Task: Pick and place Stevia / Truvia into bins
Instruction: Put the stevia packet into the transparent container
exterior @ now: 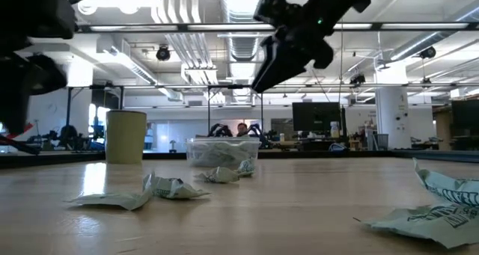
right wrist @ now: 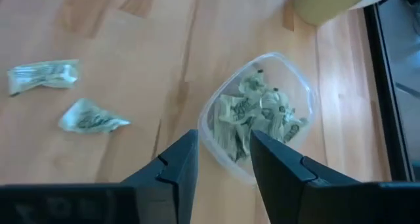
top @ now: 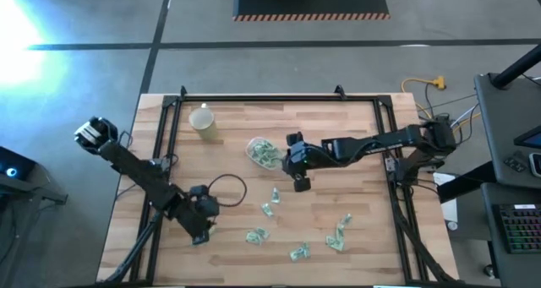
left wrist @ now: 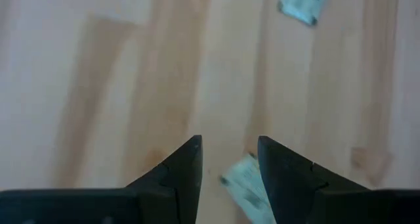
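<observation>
Sachets (right wrist: 259,115) fill clear tub (right wrist: 216,148) w/ right end effector (right wrist: 223,155) above, fingers apart, empty.

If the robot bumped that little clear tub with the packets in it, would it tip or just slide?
Probably slide. The clear tub looks low and wide, so tipping seems unlikely. It appears thin-walled and holds only paper sachets, so it is likely light and would skid easily on the smooth wooden table.
</observation>
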You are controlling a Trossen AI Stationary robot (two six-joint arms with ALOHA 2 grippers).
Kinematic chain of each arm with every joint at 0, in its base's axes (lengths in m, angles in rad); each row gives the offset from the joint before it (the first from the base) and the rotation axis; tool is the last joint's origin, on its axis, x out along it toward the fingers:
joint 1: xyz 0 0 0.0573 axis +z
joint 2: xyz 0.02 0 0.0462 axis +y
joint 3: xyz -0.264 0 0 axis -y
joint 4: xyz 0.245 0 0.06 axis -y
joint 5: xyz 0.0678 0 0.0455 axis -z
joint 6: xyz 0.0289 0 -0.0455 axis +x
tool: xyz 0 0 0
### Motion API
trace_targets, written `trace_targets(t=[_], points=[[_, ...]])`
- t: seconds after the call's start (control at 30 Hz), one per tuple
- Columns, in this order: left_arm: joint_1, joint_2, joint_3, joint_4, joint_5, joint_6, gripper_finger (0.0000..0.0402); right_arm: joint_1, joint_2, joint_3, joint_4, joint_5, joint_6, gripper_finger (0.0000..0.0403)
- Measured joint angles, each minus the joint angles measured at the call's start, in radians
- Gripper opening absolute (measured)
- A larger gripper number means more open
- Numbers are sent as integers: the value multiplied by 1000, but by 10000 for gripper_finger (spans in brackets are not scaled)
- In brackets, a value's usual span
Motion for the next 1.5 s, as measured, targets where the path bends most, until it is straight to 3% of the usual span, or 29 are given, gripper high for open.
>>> trace_targets(t=[0.27, 0.47, 0.77, 1.5], points=[[-75, 133, 78, -41, 36, -181, 130, 67, -85, -22, -90, 2, 62, 128], [-80, 244, 155, -183, 113, -299, 130, 106, -99, -24, -118, 3, 84, 127], [-81, 319, 245, -228, 130, -300, 130, 114, -99, -26, -122, 3, 80, 121], [-81, 418, 250, -222, 169, -301, 130, 116, -97, -26, -139, 2, 96, 117]])
